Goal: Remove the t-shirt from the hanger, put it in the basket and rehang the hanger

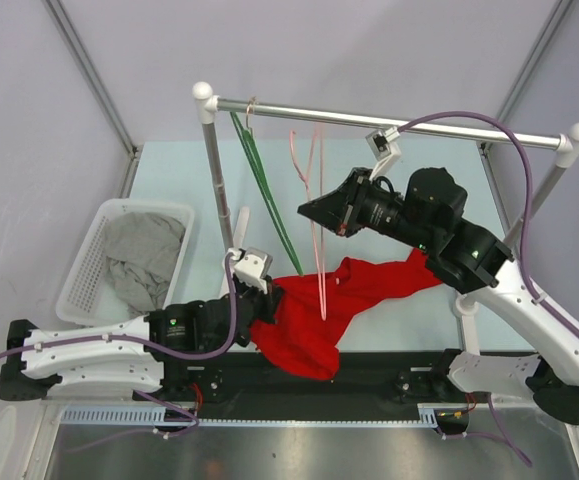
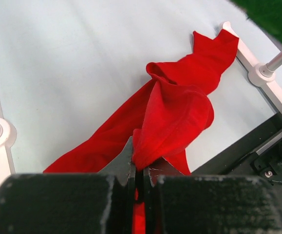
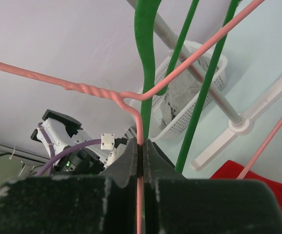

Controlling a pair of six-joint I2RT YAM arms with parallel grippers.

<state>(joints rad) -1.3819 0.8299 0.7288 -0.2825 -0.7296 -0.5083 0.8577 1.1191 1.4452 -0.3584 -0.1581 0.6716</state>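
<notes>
The red t-shirt [image 1: 354,290] lies in a crumpled band on the pale table, reaching from the left gripper toward the right rack foot. My left gripper [image 1: 267,302] sits low at its near end, shut on a fold of the red t-shirt [image 2: 175,112]; cloth shows between the left gripper's [image 2: 141,165] jaws. The pink wire hanger [image 1: 314,185] hangs from my right gripper, and its lower tip overlaps the shirt in the top view. My right gripper [image 1: 307,210] is shut on the pink hanger [image 3: 179,68] just below its twisted neck, as the right gripper's [image 3: 141,146] wrist view shows.
A green hanger [image 1: 265,190] hangs left of the pink one and crosses close in front of the right wrist camera [image 3: 145,73]. A white basket [image 1: 87,262] holding grey cloth [image 1: 144,255] stands at the left. The rack's posts and feet [image 2: 257,68] flank the shirt.
</notes>
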